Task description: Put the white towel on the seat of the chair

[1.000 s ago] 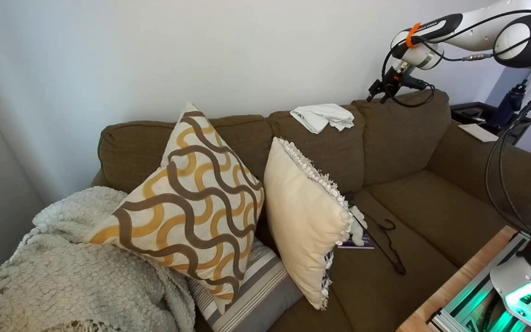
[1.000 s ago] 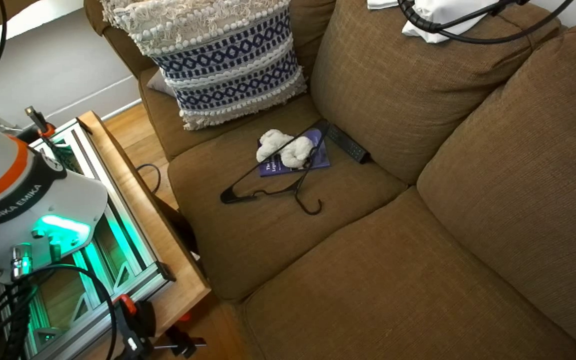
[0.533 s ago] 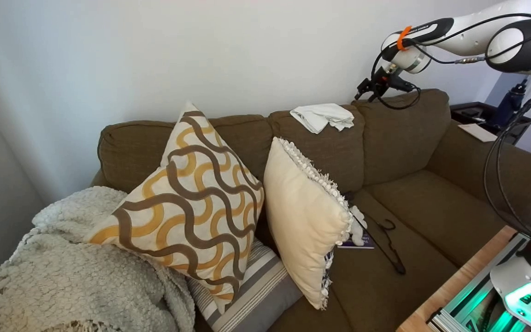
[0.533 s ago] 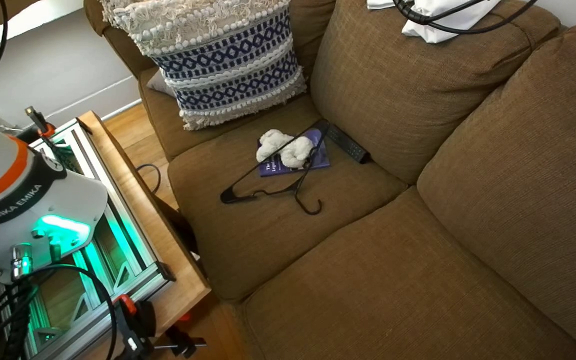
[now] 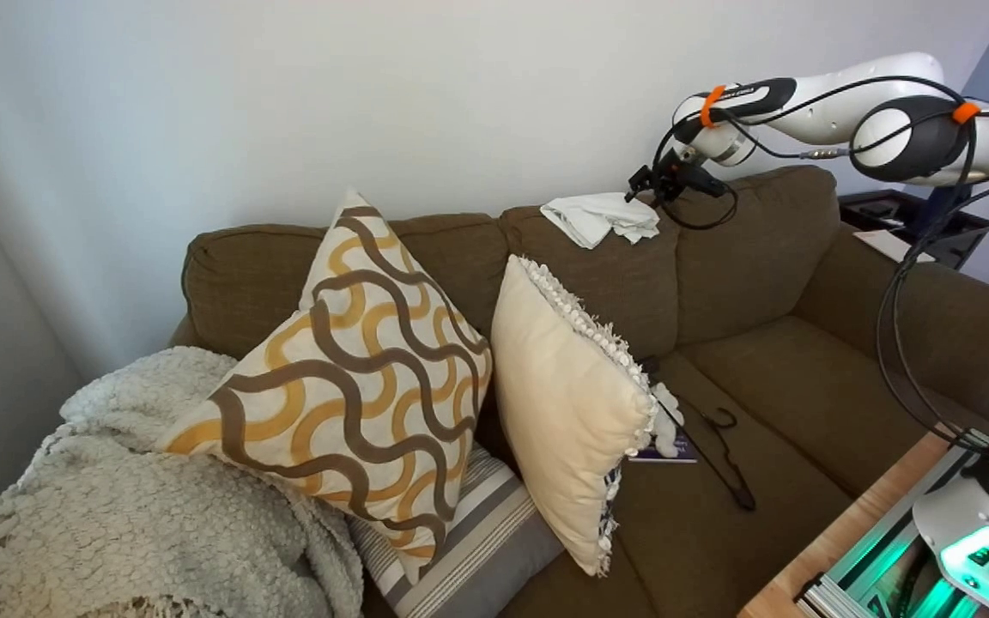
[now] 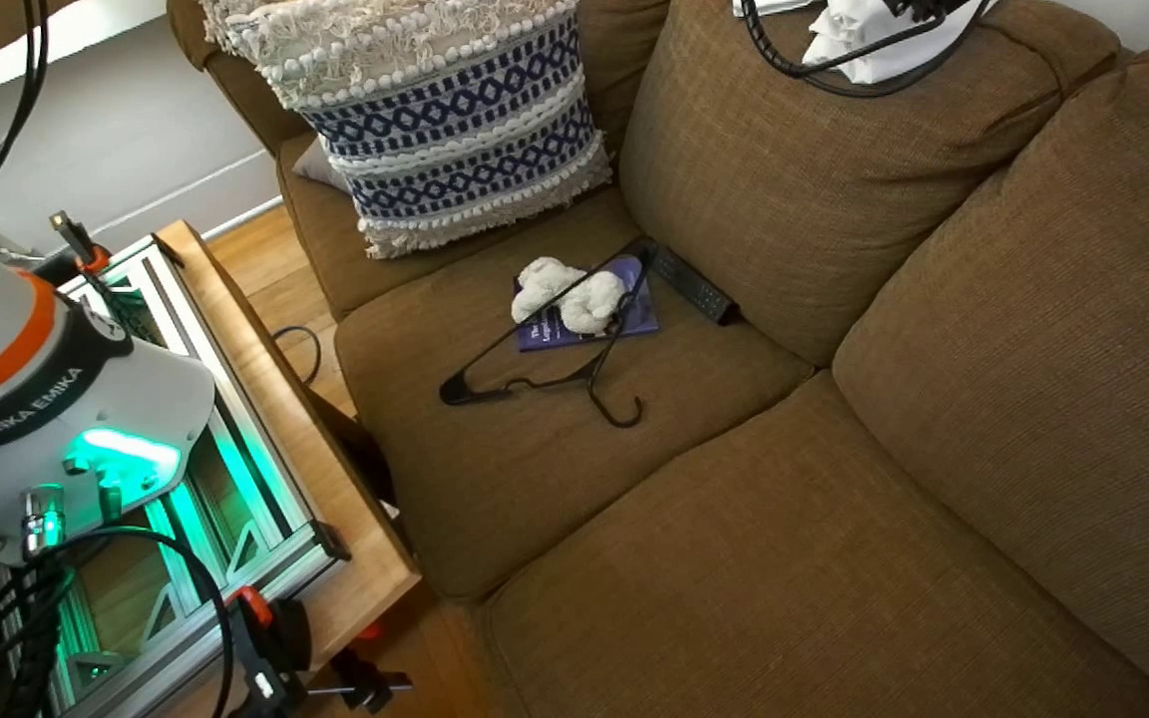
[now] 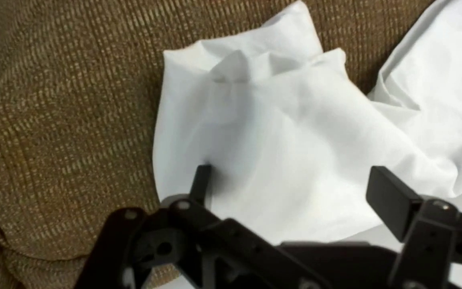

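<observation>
Just across the long edge of a wooden desk (image 6: 380, 563), a brown seat cushion (image 6: 495, 479), presumably the seat meant, carries a black hanger (image 6: 589, 373) lying partly over a book (image 6: 547, 337) and a fluffy white bundle (image 6: 589, 304); anything set down there could snag or settle bunched. Farthest out from that edge, a white towel (image 7: 295, 148) lies loosely folded over the top of a back cushion (image 6: 784, 150). A shallow pinch could catch a single layer and let the rest unfold, a sideways nudge could tip it off, and a cable loop (image 6: 776, 60) hanging close by could brush a fold loose. The fingers (image 7: 393, 204) stand spread wide over one end of the white towel, both tips showing against it, gripping nothing; whether either tip touches it cannot be told.
</observation>
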Action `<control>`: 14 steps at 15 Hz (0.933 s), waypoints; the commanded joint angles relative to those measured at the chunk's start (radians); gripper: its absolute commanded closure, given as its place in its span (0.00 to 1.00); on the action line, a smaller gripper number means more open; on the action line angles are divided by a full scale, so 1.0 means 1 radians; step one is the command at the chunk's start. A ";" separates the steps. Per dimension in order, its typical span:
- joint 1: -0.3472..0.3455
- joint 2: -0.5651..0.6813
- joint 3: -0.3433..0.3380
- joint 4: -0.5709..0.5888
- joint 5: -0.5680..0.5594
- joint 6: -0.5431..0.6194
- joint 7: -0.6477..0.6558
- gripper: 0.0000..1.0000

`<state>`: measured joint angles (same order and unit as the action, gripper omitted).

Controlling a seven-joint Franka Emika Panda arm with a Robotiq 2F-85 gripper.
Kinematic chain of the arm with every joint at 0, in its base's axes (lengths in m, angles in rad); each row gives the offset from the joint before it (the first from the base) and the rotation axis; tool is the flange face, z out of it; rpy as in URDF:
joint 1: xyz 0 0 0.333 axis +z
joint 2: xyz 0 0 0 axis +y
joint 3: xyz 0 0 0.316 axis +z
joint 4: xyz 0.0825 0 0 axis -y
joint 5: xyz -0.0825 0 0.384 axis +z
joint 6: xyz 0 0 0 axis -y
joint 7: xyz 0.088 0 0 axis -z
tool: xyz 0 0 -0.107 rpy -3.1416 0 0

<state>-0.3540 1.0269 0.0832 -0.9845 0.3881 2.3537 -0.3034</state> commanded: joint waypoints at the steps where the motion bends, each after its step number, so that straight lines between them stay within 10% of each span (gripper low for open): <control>1: 0.011 0.037 -0.030 0.069 -0.022 -0.065 0.099 0.00; 3: 0.005 0.026 -0.029 0.058 -0.017 -0.092 0.112 0.03; 4: 0.001 0.026 -0.025 0.065 -0.015 -0.120 0.111 0.27; 14: 0.007 0.033 -0.052 0.105 -0.034 -0.267 0.135 0.95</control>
<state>-0.3508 1.0505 0.0565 -0.9081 0.3778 2.1308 -0.2056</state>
